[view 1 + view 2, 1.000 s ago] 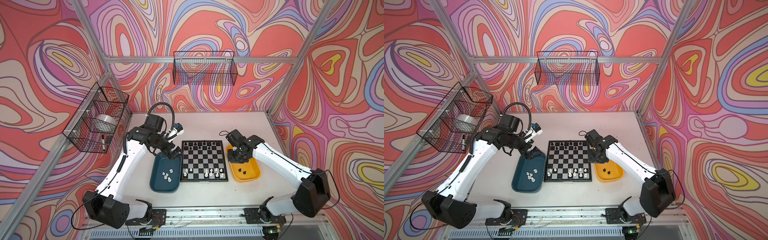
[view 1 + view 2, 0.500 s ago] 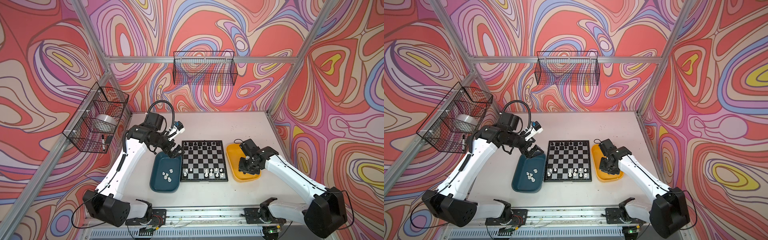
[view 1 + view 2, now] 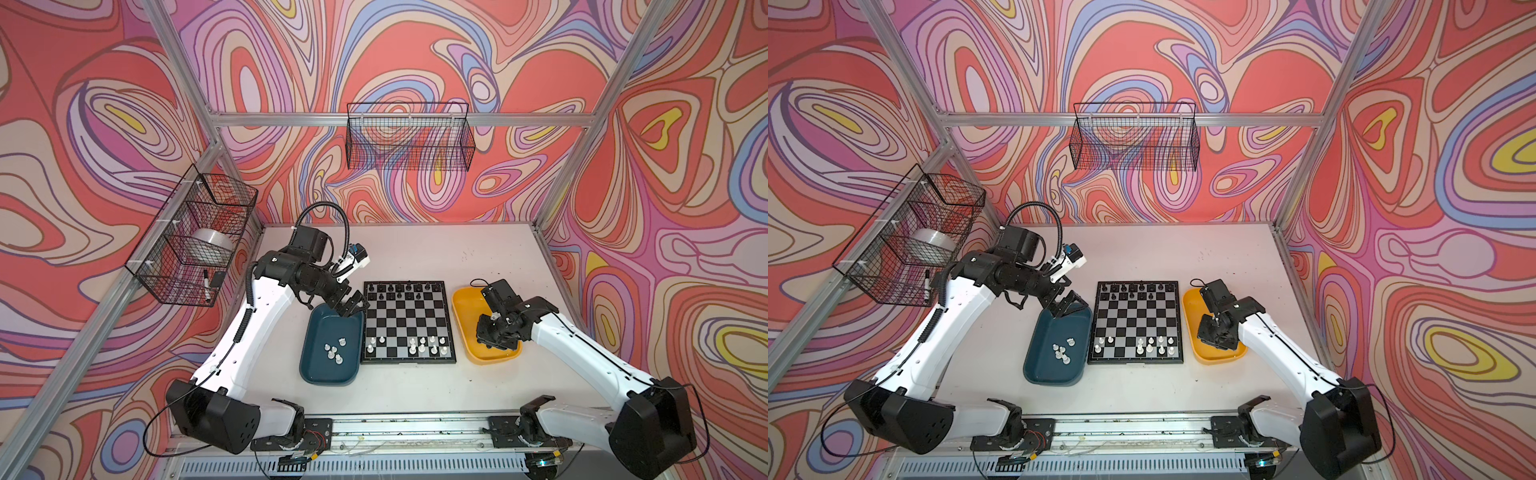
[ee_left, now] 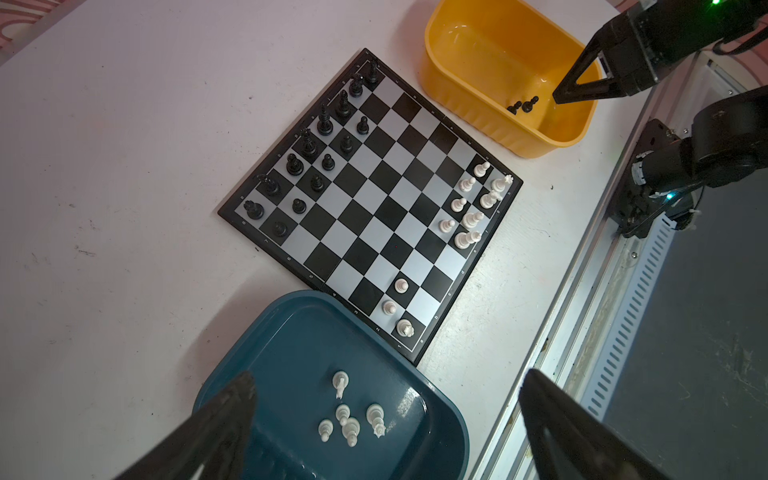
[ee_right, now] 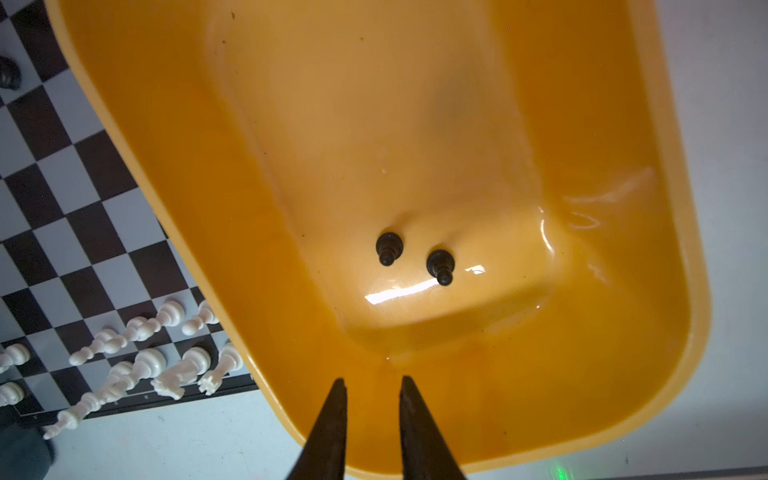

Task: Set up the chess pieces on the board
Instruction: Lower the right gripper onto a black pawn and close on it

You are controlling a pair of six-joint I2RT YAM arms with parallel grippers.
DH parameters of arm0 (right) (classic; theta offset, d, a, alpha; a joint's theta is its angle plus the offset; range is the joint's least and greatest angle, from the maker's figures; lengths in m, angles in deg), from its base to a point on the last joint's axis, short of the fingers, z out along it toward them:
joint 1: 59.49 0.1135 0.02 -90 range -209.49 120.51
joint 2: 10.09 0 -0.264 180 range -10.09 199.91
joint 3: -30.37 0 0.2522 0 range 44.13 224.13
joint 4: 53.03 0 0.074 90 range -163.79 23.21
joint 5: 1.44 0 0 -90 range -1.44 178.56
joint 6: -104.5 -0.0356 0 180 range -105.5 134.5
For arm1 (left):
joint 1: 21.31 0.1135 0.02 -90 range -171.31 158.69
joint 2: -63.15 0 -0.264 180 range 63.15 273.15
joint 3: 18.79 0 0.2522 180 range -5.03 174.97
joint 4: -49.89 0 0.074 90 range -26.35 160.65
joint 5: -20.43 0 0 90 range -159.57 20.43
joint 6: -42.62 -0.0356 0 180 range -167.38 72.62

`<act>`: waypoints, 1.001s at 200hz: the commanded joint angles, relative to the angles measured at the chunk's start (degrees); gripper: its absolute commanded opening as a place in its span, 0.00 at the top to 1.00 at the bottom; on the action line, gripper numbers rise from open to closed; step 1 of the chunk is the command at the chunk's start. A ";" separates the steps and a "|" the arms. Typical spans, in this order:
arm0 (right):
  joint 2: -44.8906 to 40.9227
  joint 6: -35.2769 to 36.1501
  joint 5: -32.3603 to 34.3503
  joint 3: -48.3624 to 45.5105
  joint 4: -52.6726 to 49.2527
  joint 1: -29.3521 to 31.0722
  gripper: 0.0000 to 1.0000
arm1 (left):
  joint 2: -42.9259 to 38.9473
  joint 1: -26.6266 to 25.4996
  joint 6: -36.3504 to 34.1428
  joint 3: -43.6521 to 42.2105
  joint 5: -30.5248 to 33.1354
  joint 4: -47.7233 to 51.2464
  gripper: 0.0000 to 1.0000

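Board (image 3: pixel 407 322) flat at tabletop (image 3: pixel 415 249) centre, between teal tray (image 3: pixel 312 374) at left and yellow tray (image 3: pixel 460 300) at right; black pieces (image 4: pixel 325 124) on far rows, white pieces (image 3: pixel 412 346) on near rows. Left fingers (image 4: pixel 224 419) spread wide, empty, above teal tray's far end. Right fingers (image 5: pixel 332 424) narrowly parted, empty, over yellow tray near two black pawns (image 5: pixel 389 247).

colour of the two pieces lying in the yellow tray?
Black. The two pieces in the yellow tray show best in the right wrist view.
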 commanded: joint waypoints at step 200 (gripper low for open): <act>14.58 4.72 0.78 0.73 8.87 -3.93 0.80 | 0.60 -0.30 -0.97 -1.77 1.82 0.36 0.01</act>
